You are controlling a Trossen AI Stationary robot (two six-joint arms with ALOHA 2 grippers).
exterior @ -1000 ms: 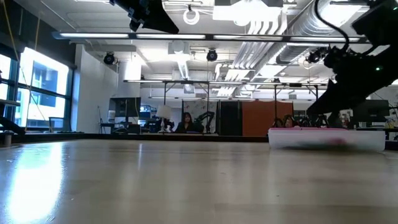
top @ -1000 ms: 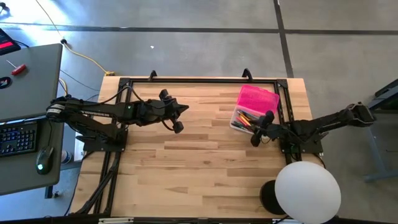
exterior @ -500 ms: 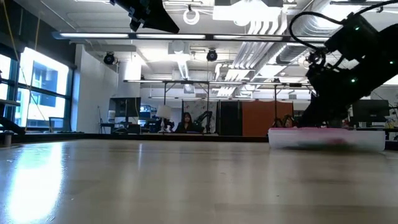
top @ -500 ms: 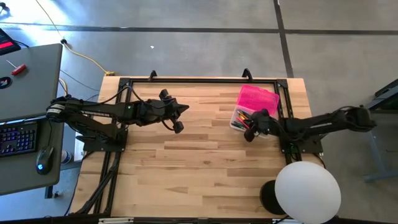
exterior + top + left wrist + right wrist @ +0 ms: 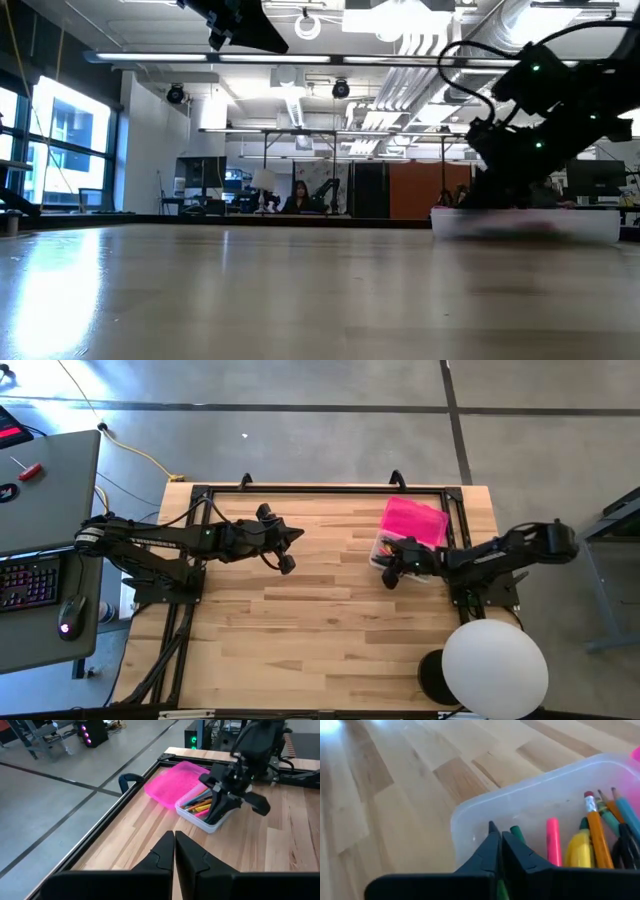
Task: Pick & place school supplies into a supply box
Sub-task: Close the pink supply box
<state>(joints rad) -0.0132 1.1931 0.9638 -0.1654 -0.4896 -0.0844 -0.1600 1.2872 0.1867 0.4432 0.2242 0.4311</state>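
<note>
Pale wood-plank counter (image 5: 320, 620) w/ black frame, grey concrete floor around. Small clear plastic supply box (image 5: 397, 552) sits near the counter's right far corner, its bright pink lid (image 5: 414, 520) lying open beside it toward the far edge. Inside: yellow, pink, orange & green pens and pencils (image 5: 592, 840). Right gripper (image 5: 388, 570) is low at the box's near-left corner, jaws pressed together, tips over the clear wall; can't tell if they pinch anything. Left gripper (image 5: 287, 564) hangs above the counter's left-centre, well apart from the box, jaws pressed together, nothing held.
</note>
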